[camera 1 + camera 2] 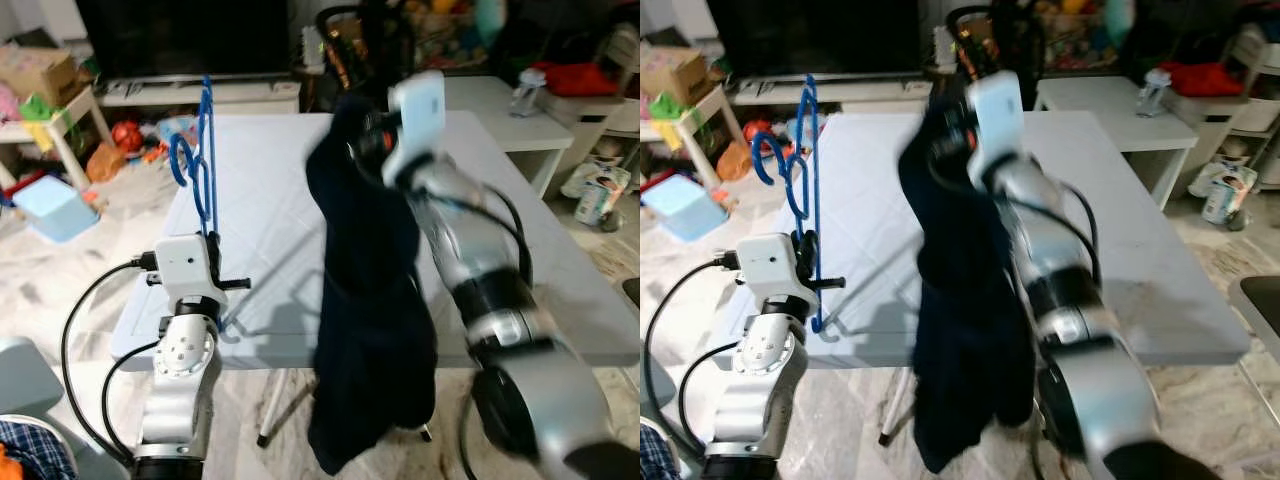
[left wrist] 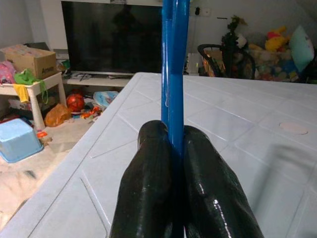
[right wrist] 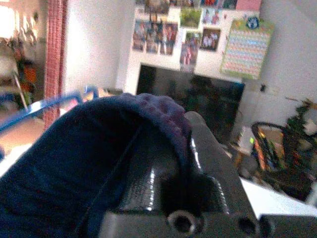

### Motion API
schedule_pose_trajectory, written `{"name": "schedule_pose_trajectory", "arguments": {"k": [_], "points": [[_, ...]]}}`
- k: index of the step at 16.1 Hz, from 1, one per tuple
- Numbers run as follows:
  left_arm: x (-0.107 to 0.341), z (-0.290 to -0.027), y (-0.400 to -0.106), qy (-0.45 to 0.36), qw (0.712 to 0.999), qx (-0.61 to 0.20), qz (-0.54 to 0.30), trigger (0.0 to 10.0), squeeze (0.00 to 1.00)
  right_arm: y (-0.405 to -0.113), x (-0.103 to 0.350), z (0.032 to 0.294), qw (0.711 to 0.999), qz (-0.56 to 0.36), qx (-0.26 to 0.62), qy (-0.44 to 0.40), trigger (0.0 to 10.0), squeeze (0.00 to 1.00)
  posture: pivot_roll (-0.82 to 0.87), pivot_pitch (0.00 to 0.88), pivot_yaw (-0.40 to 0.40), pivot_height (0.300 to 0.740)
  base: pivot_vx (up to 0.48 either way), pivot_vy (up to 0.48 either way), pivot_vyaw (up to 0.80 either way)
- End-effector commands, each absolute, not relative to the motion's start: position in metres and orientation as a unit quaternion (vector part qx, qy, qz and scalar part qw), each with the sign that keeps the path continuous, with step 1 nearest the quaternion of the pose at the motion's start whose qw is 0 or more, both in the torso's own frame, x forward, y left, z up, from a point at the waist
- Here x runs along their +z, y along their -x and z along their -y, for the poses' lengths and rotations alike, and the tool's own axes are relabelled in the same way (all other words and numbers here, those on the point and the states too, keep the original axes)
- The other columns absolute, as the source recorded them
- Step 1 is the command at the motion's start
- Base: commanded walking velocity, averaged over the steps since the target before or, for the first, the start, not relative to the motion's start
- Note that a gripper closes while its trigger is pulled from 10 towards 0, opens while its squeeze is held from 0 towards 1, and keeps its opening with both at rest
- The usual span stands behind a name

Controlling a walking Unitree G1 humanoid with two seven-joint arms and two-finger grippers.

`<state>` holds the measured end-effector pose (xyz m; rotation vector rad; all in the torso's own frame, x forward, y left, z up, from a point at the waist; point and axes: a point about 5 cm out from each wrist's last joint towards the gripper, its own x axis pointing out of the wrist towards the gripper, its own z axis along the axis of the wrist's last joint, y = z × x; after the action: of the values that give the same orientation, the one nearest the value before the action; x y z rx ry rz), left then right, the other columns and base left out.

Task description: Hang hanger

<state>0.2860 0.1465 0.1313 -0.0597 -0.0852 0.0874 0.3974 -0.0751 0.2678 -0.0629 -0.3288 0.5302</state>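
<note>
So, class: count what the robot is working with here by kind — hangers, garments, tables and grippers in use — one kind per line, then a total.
Blue hanger: 1, pinched upright in the left gripper
Dark navy garment: 1, draped from the right gripper
White tables: 3, counting the smaller ones behind and at the left
Grippers in use: 2
Total: 7

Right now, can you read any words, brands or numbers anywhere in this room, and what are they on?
None can be read.
Brown cardboard box beside the television: dark print, too small.
Pastel grid chart on the wall: blurred.
Green-and-white carton on the floor: label too blurred.
</note>
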Motion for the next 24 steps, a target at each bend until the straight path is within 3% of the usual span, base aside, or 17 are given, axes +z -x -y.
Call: {"name": "schedule_pose_trajectory", "arguments": {"k": [1,5,7,8,11,13,15,16,19,21,24], "points": [[0.105,-0.143,-0.278,0.032,0.998,0.04,-0.02,10.0,0.0,-0.404,0.281,0.078,0.957,0.172,0.234,0.019,10.0,0.0,-0.07,0.0,-0.027,0.74,0.0,0.0,0.0],[0.106,-0.148,-0.275,0.037,0.998,0.05,-0.019,10.0,0.0,-0.408,0.369,0.081,0.942,0.28,0.181,0.042,10.0,0.0,-0.04,0.0,-0.045,0.74,0.0,0.0,0.0],[0.104,-0.148,-0.273,0.035,0.998,0.054,-0.023,10.0,0.0,-0.396,0.418,0.116,0.92,0.384,0.076,0.003,10.0,0.0,-0.05,0.0,-0.045,0.74,0.0,0.0,0.0],[0.103,-0.146,-0.273,0.035,0.998,0.052,-0.023,10.0,0.0,-0.396,0.421,0.122,0.92,0.386,0.064,0.001,10.0,0.0,-0.06,0.0,-0.042,0.74,0.0,0.0,0.0],[0.104,-0.141,-0.274,0.038,0.998,0.046,-0.022,10.0,0.0,-0.41,0.365,0.11,0.943,0.306,0.122,0.054,10.0,0.0,-0.07,0.0,-0.036,0.74,0.0,0.0,0.0],[0.106,-0.141,-0.274,0.036,0.998,0.04,-0.02,10.0,0.0,-0.417,0.275,0.105,0.964,0.161,0.181,0.112,10.0,0.0,-0.07,0.0,-0.028,0.74,0.0,0.0,0.0],[0.103,-0.143,-0.273,0.034,0.998,0.038,-0.026,10.0,0.0,-0.41,0.213,0.112,0.962,0.048,0.225,0.144,10.0,0.0,-0.07,0.0,-0.018,0.74,0.0,0.0,0.0],[0.103,-0.143,-0.273,0.034,0.998,0.036,-0.027,10.0,0.0,-0.408,0.201,0.116,0.961,0.025,0.234,0.147,10.0,1.0,-0.08,0.0,-0.014,0.74,0.0,0.0,0.0],[0.105,-0.139,-0.278,0.035,0.999,0.023,-0.026,10.0,0.0,-0.399,0.172,0.128,0.944,-0.047,0.284,0.162,10.0,1.0,-0.08,0.0,-0.001,0.74,0.0,0.0,0.0],[0.105,-0.139,-0.279,0.032,0.999,0.019,-0.026,10.0,0.0,-0.392,0.157,0.142,0.922,-0.079,0.298,0.232,10.0,1.0,-0.08,0.0,0.0,0.74,0.0,0.0,0.0],[0.104,-0.14,-0.279,0.029,0.999,0.019,-0.028,10.0,0.0,-0.387,0.145,0.171,0.917,-0.106,0.252,0.29,10.0,1.0,-0.08,0.0,-0.005,0.74,0.0,0.0,0.0]]}}
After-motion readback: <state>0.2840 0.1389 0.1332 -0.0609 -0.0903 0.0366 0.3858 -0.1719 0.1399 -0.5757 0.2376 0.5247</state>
